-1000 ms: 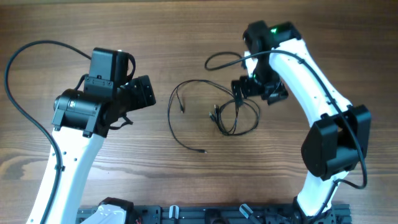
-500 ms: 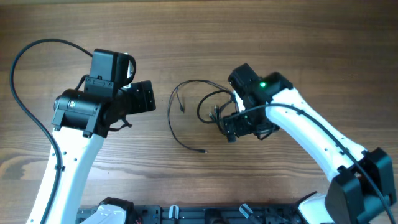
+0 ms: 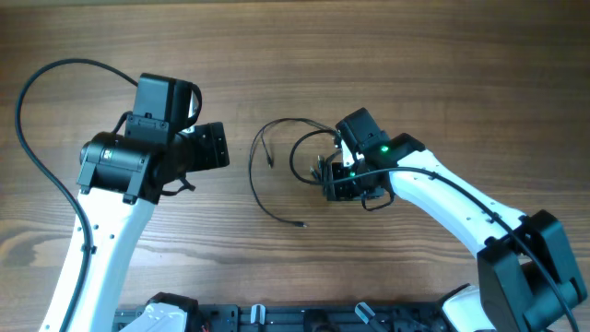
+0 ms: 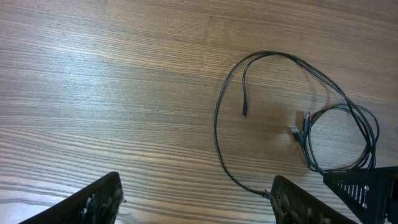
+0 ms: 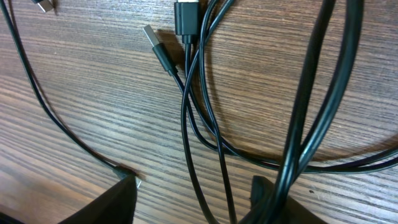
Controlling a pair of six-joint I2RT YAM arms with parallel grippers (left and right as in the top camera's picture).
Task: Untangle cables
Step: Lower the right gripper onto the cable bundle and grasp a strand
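The thin black cables lie mid-table. One long strand (image 3: 258, 189) loops from a plug end (image 3: 268, 162) round to another end (image 3: 300, 224). A tangled coil (image 3: 324, 169) sits at its right. My right gripper (image 3: 334, 187) is low over that coil and open; in the right wrist view two strands (image 5: 202, 134) run between its fingers (image 5: 194, 183), with USB plugs (image 5: 160, 53) just beyond. My left gripper (image 3: 214, 148) is open and empty, left of the cables. In the left wrist view (image 4: 196, 180) the long strand (image 4: 216, 127) and the coil (image 4: 339, 140) lie ahead.
A thicker black cable (image 3: 300, 152) from the right arm curls over the coil and crosses the right wrist view (image 5: 311, 106). The left arm's own cable (image 3: 37, 138) arcs at far left. A black rail (image 3: 304, 318) runs along the table's front edge.
The right arm has swung from the back right down and left onto the tangled coil, its own thick cable trailing with it. The left arm has not moved.
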